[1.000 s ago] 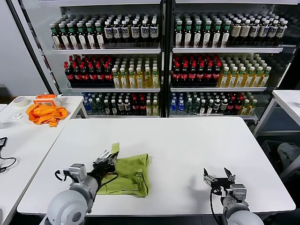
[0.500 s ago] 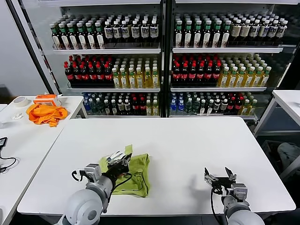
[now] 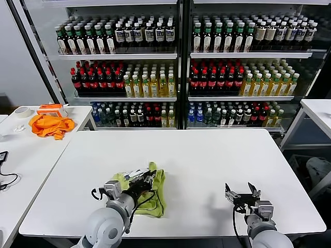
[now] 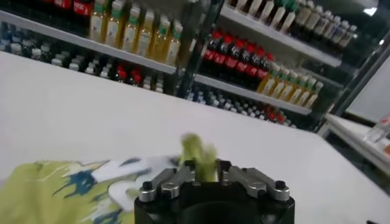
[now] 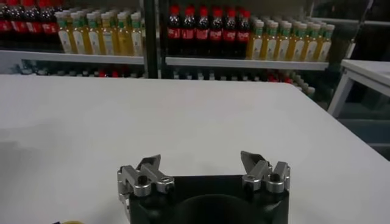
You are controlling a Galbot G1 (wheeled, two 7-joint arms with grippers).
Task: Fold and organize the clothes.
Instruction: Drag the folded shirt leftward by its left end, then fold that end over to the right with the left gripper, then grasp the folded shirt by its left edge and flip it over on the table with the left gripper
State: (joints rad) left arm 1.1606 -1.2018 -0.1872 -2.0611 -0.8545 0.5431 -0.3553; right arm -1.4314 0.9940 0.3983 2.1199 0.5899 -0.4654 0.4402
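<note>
The lime T-shirt (image 3: 155, 187) lies bunched near the front left of the white table (image 3: 207, 160). My left gripper (image 3: 144, 179) is over the shirt and starting to open on a fold of it, held just above the rest. In the left wrist view the lime cloth (image 4: 198, 156) stands up between the jaws of that gripper (image 4: 206, 171), with more of the shirt (image 4: 49, 195) spread below. My right gripper (image 3: 241, 195) is open and empty near the table's front right, also seen in the right wrist view (image 5: 201, 165).
An orange cloth (image 3: 50, 125) and a tape roll (image 3: 21, 111) lie on a side table at the left. Another table (image 3: 318, 111) stands at the right. Drink coolers (image 3: 178, 62) fill the back.
My left gripper has carried the pinched shirt edge to the right across the shirt, folding it over into a narrower bundle. The right gripper has stayed put.
</note>
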